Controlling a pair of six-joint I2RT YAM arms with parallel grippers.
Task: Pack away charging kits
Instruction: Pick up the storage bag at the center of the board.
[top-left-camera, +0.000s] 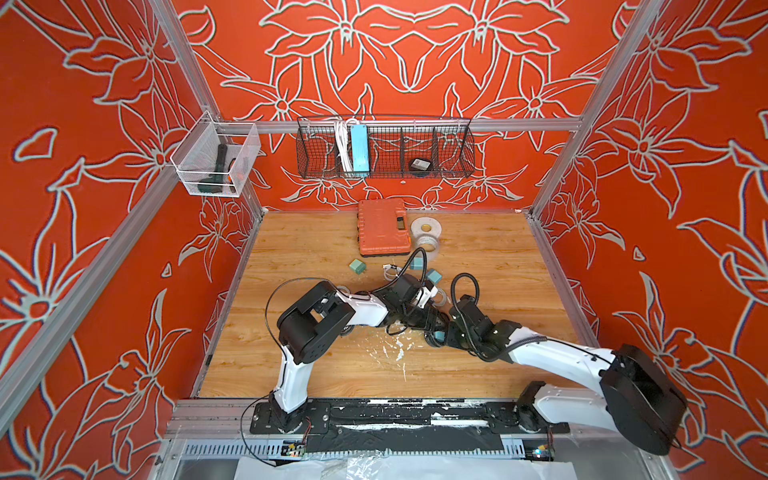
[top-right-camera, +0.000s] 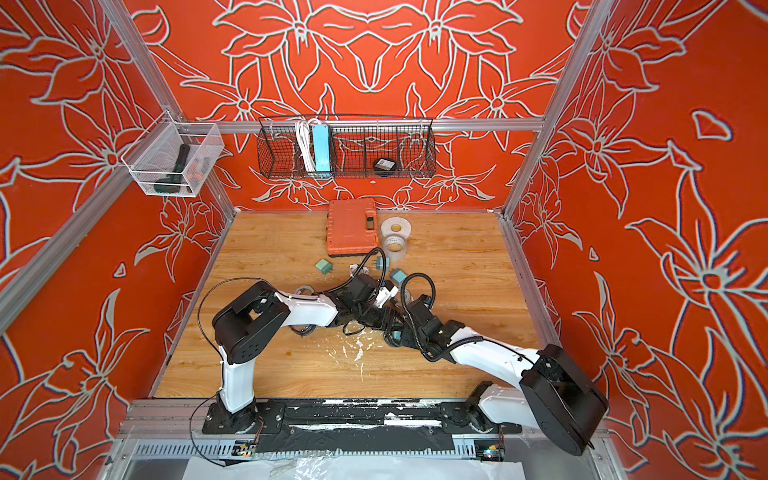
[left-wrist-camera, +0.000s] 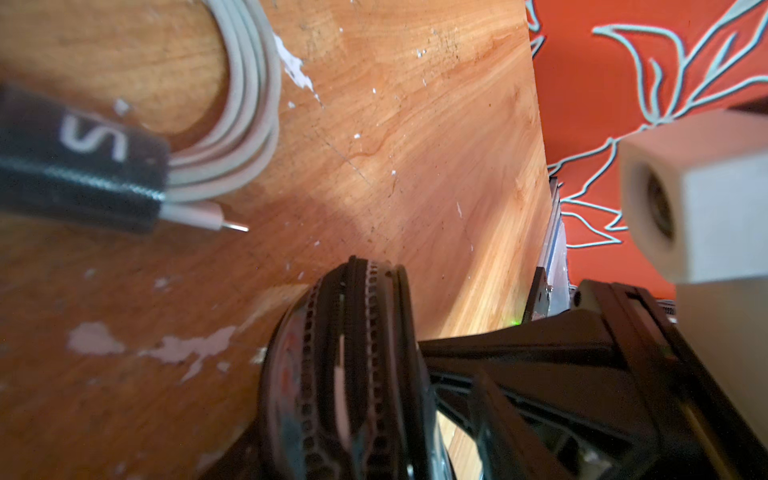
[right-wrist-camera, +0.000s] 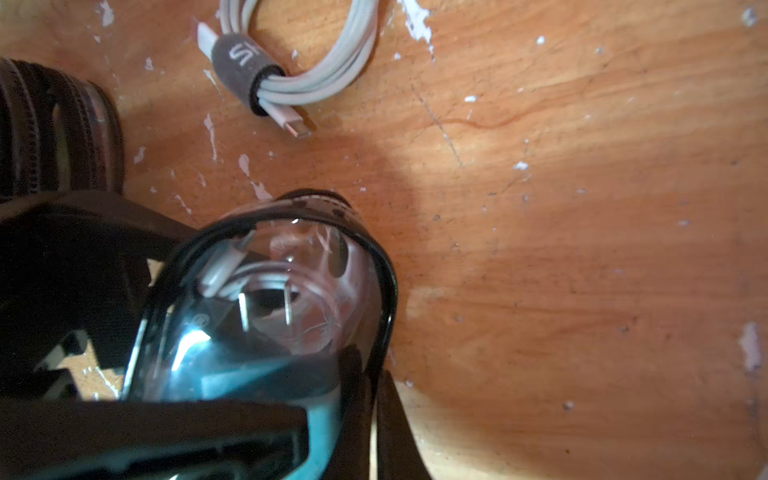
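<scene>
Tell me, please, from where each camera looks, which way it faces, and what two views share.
Top views: high above the robot's base, facing down and toward the back wall; both show the left arm and right arm over the table.
Left wrist: low over the table, facing a coiled cable; a black gripper finger and a pouch rim show.
Right wrist: low, facing the table; the right gripper pinches a filled pouch.
Shared: both wrist views show that cable.

We see a wooden table (top-left-camera: 311, 249) with white flecks on it. On it lie an orange case (top-left-camera: 383, 227), two tape rolls (top-left-camera: 432, 230) just beside it, teal plugs (top-left-camera: 357, 266) and a coiled white cable (right-wrist-camera: 316, 79).
</scene>
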